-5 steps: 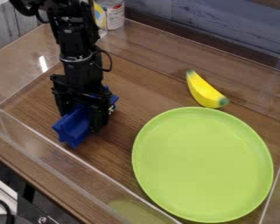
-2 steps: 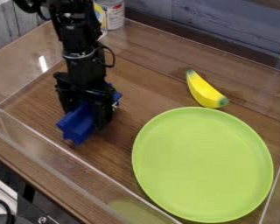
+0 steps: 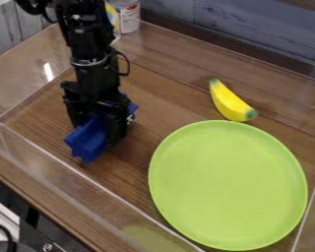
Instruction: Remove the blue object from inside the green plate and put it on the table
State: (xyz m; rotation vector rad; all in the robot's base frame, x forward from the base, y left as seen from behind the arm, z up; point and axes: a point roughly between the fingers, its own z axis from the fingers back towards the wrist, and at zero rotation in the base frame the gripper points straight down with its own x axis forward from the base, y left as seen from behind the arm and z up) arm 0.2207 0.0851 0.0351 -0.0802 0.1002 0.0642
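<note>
Left of the green plate (image 3: 227, 185), my gripper (image 3: 99, 110) is right down over the blue object (image 3: 88, 139)! Whether my fingers grip it, I can't tell.

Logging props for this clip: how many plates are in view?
1. The green plate lies on the table, in front of the banana. The arm could hide something small, hardly another plate.

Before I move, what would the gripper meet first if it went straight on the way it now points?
The gripper points down, so most likely the blue blocky piece between and below its fingers, then the wooden tabletop; one view leaves the depth unclear.
</note>
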